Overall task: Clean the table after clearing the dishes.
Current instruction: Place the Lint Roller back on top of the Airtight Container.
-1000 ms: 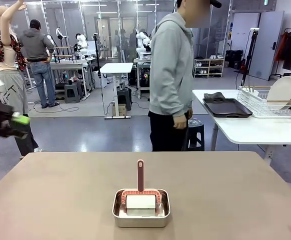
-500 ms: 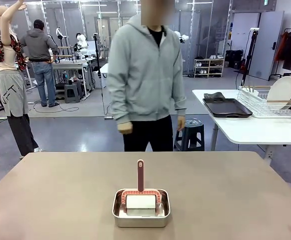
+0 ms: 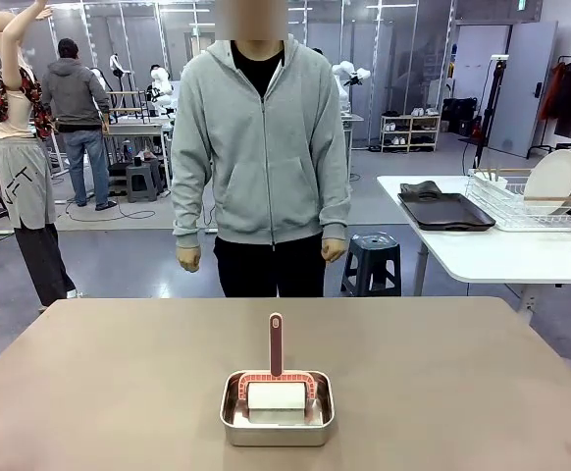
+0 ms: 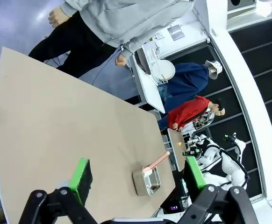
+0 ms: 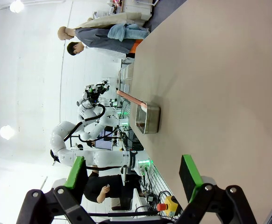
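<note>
The brown table (image 3: 119, 373) carries a small steel pan (image 3: 277, 420) near its front middle, holding a white roller with a pink handle (image 3: 276, 345). The dishes, white plates (image 3: 552, 180), stand in a wire rack on the white side table, with a dark tray (image 3: 445, 211) lying beside it. My left gripper (image 4: 137, 177) hangs open high above the table (image 4: 47, 121), well back from the pan (image 4: 146, 182). My right gripper (image 5: 132, 172) is open too, off the table's (image 5: 220, 70) side, far from the pan (image 5: 147, 119). Nothing is between either pair of fingers.
A person in a grey hoodie (image 3: 261, 147) stands at the table's far edge, facing it with both hands hanging down. The white side table (image 3: 501, 255) with its wire rack (image 3: 521, 208) is at the back right, and a dark stool (image 3: 374, 260) stands behind the person.
The person has walked from the right to the middle of the far edge and turned to face the table. My left gripper has swung out of the front view's left edge.
</note>
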{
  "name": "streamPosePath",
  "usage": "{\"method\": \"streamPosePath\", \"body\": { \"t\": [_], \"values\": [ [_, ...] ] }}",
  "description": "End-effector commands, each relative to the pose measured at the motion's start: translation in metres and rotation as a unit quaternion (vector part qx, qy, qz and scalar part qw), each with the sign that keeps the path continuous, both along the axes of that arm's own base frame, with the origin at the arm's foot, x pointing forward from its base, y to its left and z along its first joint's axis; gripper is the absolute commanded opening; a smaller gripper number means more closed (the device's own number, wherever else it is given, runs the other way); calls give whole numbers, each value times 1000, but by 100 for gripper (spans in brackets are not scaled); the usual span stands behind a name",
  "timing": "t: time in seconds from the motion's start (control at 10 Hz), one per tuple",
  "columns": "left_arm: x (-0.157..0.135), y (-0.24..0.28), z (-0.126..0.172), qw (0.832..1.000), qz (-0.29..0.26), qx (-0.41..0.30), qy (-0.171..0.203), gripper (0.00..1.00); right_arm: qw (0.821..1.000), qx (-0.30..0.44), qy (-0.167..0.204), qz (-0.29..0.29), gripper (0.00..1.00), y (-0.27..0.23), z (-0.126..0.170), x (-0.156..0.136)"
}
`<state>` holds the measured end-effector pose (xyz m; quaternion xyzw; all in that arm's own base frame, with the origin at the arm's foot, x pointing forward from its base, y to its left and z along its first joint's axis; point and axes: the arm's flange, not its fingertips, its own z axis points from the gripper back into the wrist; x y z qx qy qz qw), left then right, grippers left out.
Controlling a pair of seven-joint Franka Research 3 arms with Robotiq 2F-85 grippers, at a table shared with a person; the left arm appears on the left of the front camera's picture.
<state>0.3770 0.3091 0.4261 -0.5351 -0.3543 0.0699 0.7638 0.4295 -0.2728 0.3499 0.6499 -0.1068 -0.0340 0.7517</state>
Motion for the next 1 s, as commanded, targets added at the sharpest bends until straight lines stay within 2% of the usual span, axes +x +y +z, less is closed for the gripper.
{"method": "streamPosePath", "body": {
  "t": [0.0, 0.9],
  "values": [
    [-2, 2, 1, 1000, 1, -2, 8, 100, 1000, 1, -3, 1, 100, 2, 4, -1],
    [-2, 2, 1, 1000, 1, -2, 8, 100, 1000, 1, -3, 1, 100, 2, 4, -1]
  ]
}}
